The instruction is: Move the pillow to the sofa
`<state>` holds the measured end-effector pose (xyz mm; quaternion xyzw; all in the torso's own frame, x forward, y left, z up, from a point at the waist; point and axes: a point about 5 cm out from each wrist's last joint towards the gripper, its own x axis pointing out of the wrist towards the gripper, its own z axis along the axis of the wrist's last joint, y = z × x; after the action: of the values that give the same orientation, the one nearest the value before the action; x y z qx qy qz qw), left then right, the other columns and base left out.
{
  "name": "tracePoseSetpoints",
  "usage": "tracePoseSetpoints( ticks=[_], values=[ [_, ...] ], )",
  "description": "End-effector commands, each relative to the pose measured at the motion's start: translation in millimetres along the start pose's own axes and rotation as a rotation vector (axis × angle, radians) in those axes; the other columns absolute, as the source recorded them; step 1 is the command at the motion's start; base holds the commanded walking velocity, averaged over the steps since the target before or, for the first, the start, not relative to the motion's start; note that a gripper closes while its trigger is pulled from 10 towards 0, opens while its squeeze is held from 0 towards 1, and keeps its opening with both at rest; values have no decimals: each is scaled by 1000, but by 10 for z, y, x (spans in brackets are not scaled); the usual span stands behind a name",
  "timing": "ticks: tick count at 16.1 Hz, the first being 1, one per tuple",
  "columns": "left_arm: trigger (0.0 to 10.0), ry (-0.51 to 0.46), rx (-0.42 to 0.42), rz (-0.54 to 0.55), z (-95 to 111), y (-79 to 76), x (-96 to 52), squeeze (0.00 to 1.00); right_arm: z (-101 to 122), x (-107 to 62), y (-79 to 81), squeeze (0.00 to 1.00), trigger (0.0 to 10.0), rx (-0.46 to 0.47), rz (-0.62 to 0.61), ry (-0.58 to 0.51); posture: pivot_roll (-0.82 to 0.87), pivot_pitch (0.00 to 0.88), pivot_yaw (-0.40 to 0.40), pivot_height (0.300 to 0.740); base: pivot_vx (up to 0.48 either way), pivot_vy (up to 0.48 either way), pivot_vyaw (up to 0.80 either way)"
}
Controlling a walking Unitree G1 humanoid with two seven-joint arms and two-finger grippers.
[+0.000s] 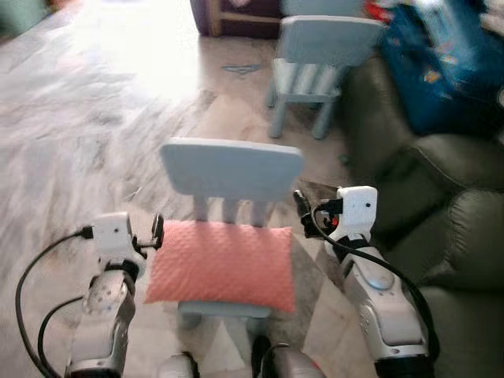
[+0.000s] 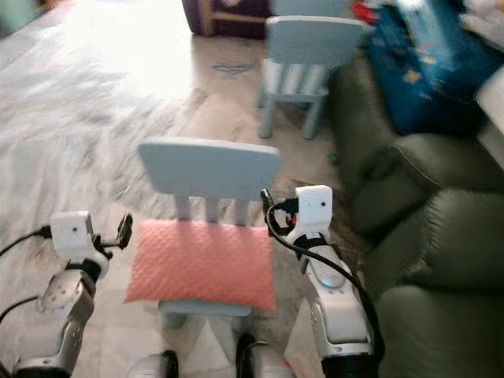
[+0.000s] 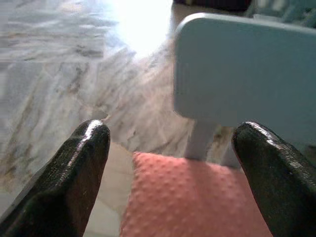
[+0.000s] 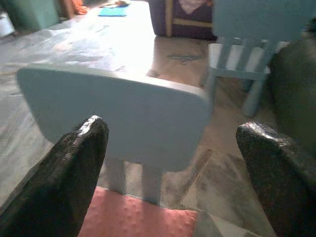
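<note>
Pink pillow lying on a small blue chair, a hand at each side.
Left hand sits just beside the pillow's left edge, right hand near its right rear corner; both have fingers spread, holding nothing. The pillow is rectangular, dimpled, lying flat on the seat. The dark green sofa stands to the right.

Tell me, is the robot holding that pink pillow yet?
No. Both the left pincer and right pincer flank the pillow, open, holding nothing.
</note>
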<state>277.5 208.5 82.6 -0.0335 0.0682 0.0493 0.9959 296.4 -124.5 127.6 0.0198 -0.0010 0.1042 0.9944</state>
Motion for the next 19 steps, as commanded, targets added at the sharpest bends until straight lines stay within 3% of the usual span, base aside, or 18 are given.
tracePoseSetpoints(
  ticks=[1, 11, 19],
  values=[
    [10000, 24, 4, 8, -65, 36, -42, 0, -30, -16, -9, 0, 10000, -6, -1, 10, -5, 241, -49, 740, 0, 0, 594],
    [10000, 11, 18, 15, 16, 170, -34, 0, -56, -34, 47, 0, 10000, 18, -4, 6, 16, 256, -32, 740, 0, 0, 0],
    [10000, -11, 40, -24, 32, 154, -69, 0, -34, -63, 103, 0, 10000, 51, 43, -18, 16, 256, -30, 740, 0, 0, 0]
  ],
)
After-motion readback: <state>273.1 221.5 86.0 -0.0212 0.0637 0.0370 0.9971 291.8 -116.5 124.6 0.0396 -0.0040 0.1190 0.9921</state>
